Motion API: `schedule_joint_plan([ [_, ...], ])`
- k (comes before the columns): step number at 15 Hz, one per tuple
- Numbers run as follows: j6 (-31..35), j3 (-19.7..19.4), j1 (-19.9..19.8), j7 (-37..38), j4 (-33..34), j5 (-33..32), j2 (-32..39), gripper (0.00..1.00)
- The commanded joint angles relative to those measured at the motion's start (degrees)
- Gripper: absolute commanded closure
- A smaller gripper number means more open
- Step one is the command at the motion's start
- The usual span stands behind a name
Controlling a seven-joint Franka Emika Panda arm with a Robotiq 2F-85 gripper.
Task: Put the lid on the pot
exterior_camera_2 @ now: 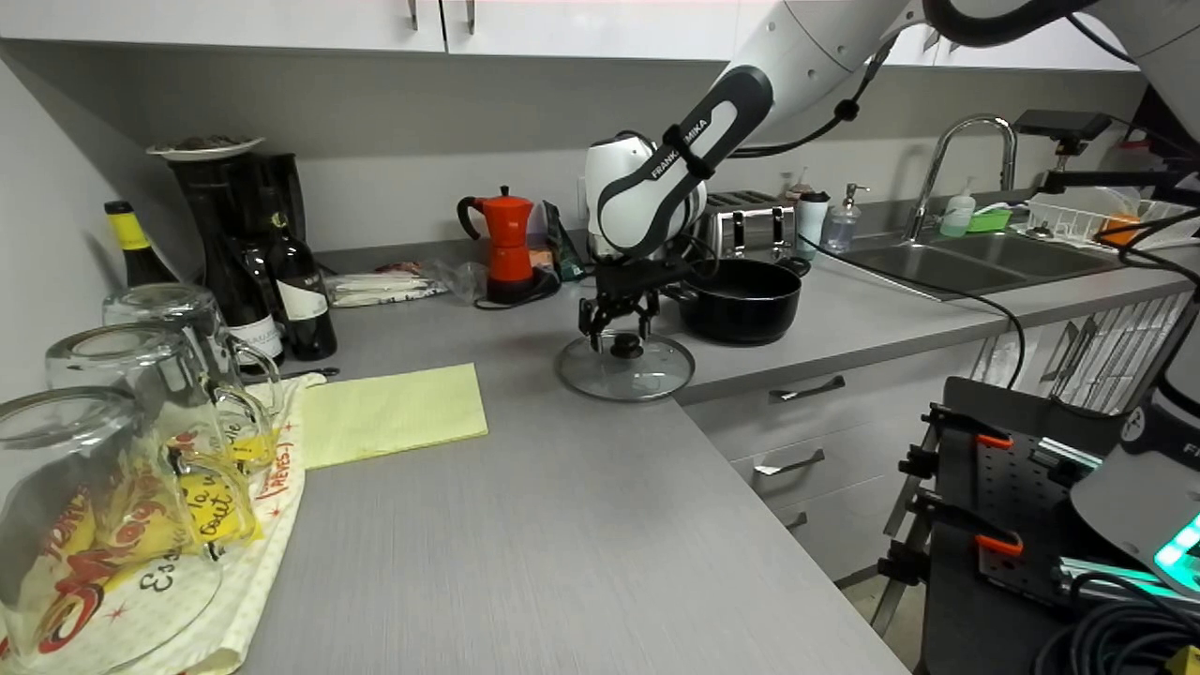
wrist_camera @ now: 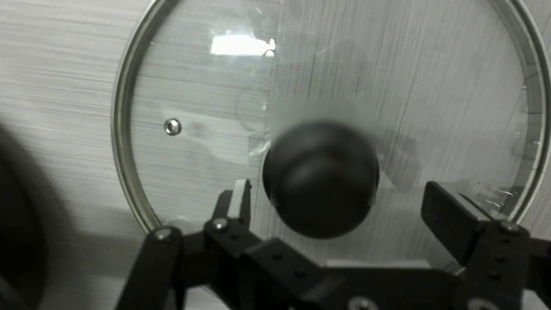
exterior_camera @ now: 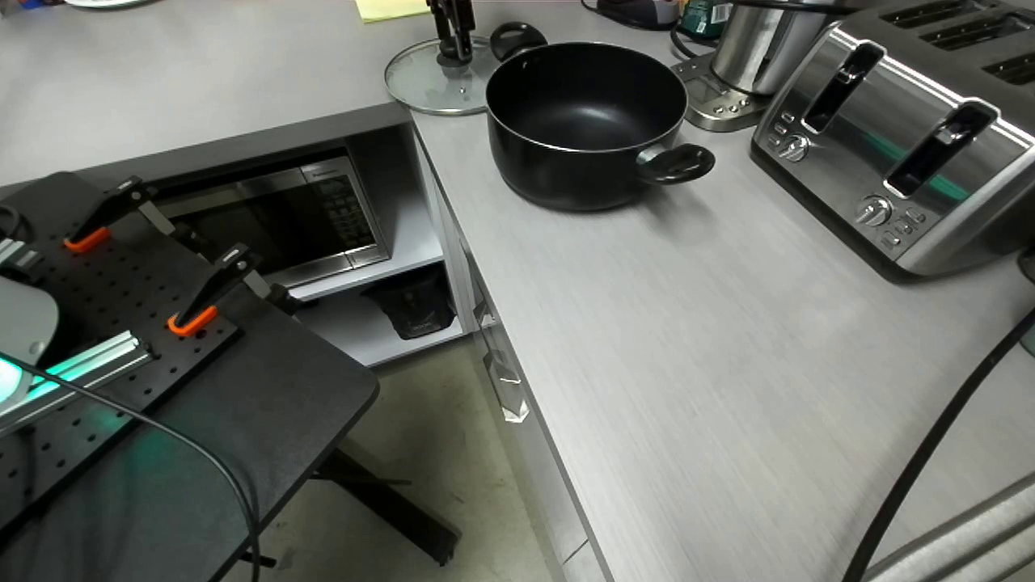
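Observation:
The clear glass lid (exterior_camera: pixel 420 81) lies flat on the grey counter beside the black pot (exterior_camera: pixel 566 178). The lid also shows in an exterior view (exterior_camera_2: pixel 623 380) and fills much of the wrist view (wrist_camera: pixel 193 99). The pot stands uncovered, its dark inside visible; it also shows in an exterior view (exterior_camera_2: pixel 741 305). My gripper (wrist_camera: pixel 338 187) is open above the lid, with one finger on each side of the dark knob (wrist_camera: pixel 323 181) and gaps between. The gripper also shows in both exterior views (exterior_camera: pixel 455 40) (exterior_camera_2: pixel 619 336). A dark curved shape at the wrist view's left edge may be the pot.
A silver toaster (exterior_camera: pixel 914 153) and a steel container (exterior_camera: pixel 752 48) stand behind the pot. A red moka pot (exterior_camera_2: pixel 509 244) stands near the wall. A yellow cloth (exterior_camera_2: pixel 394 412) and glass mugs (exterior_camera_2: pixel 141 422) are on the counter. The counter's edge runs close to lid and pot.

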Motion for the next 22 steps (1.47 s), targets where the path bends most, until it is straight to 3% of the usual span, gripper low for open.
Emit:
schedule_joint_plan([
  [1,-1.8,-1.2,1.2,-0.2,2.1,1.3,1.3,0.00],
  [6,-2.3,-0.9,1.2,-0.4,1.8,1.6,1.0,0.00],
  [7,-2.3,-0.9,1.2,-0.5,1.8,1.6,0.9,0.25],
  [9,-2.3,-0.8,1.2,-0.6,1.7,1.8,0.8,0.32],
  [13,-2.5,-0.9,1.2,-0.5,2.2,1.8,0.7,0.63],
  [18,-1.9,-0.7,1.1,-0.9,1.8,2.4,-0.2,0.75],
  [22,-0.2,0.3,1.1,-2.9,-3.3,2.8,-5.2,0.75],
])
